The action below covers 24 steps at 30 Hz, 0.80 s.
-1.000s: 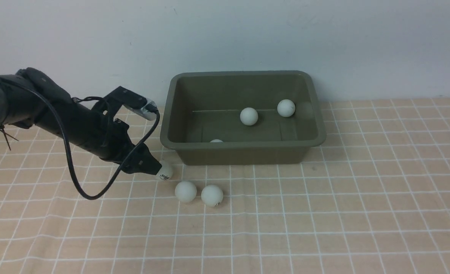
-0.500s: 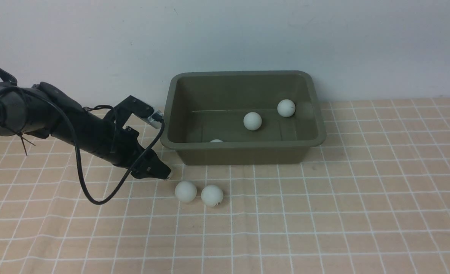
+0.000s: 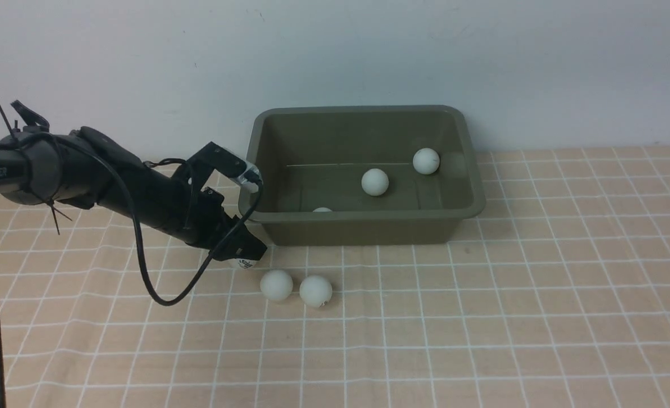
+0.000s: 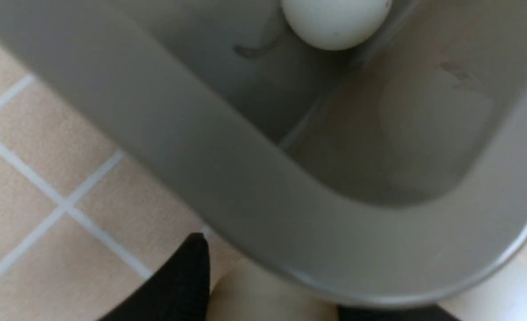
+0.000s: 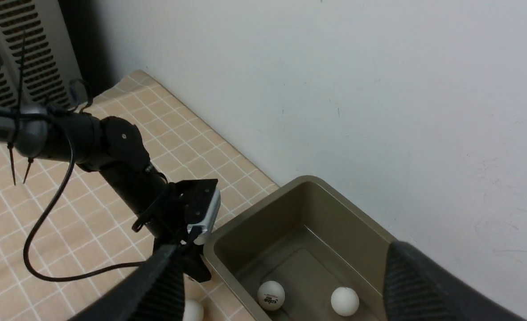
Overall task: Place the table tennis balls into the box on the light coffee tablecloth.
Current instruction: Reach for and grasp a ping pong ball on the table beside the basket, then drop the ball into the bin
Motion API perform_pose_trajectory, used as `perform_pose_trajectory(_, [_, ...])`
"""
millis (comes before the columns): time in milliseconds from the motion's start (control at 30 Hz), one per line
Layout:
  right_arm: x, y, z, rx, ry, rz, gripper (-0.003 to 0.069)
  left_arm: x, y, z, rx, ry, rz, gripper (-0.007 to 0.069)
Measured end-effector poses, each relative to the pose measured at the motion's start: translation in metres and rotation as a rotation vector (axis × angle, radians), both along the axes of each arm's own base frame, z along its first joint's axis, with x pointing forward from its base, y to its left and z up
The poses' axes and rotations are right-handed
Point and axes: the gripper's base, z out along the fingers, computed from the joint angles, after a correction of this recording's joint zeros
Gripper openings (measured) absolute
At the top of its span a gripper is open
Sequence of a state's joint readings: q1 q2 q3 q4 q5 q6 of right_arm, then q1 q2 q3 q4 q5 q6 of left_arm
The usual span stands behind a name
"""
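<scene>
We read PIPER on left arm (image 3: pixel 6 170). Six balls (image 3: pixel 374 182): three in box (image 3: pixel 363 215), two at its 7 o'clock, one clamped in left pincer (image 3: pixel 249 255); right pincer (image 5: pixel 283 249) wide.

Soft, even light falls from above, and the balls (image 3: pixel 276 284) on the cloth (image 3: pixel 482 317) throw only short, faint shadows. The front view is crisp. The left wrist view sits too close, leaving the box (image 4: pixel 210 178) rim a grey blur with a pale sheen.
</scene>
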<state>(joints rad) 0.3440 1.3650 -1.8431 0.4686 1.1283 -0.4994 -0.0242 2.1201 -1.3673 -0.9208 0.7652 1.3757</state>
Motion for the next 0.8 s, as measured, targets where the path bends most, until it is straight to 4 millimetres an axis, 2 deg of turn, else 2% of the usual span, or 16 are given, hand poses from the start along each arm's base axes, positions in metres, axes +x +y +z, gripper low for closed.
perform_pose_trajectory(167, [0.001, 0.000, 0.002, 0.013, -0.014, -0.005, 0.0545, -0.003, 0.016, 0.023, 0.038, -0.041, 0.010, 0.0291])
perform_pose_trajectory(267, [0.001, 0.000, 0.002, 0.013, -0.014, -0.005, 0.0544, -0.011, 0.025, 0.054, 0.040, -0.066, 0.015, 0.0291])
perform_pose_trajectory(367, [0.001, 0.000, 0.002, 0.011, -0.024, -0.004, 0.0543, -0.019, 0.024, 0.082, 0.026, -0.101, -0.015, 0.0291])
perform_pose_trajectory(433, [0.001, 0.000, 0.002, 0.010, -0.028, -0.004, 0.0543, -0.019, 0.019, 0.097, 0.004, -0.135, -0.032, 0.0291])
perform_pose_trajectory(567, [0.001, 0.000, 0.002, 0.009, -0.029, -0.002, 0.0543, -0.009, 0.002, 0.114, -0.044, -0.201, -0.059, 0.0291])
perform_pose_trajectory(700, [0.001, 0.000, 0.002, 0.009, -0.030, -0.001, 0.0543, 0.009, -0.016, 0.119, -0.076, -0.255, -0.075, 0.0291])
perform_pose_trajectory(800, [0.001, 0.000, 0.002, 0.009, -0.030, -0.001, 0.0543, 0.027, -0.032, 0.116, -0.091, -0.281, -0.105, 0.0291])
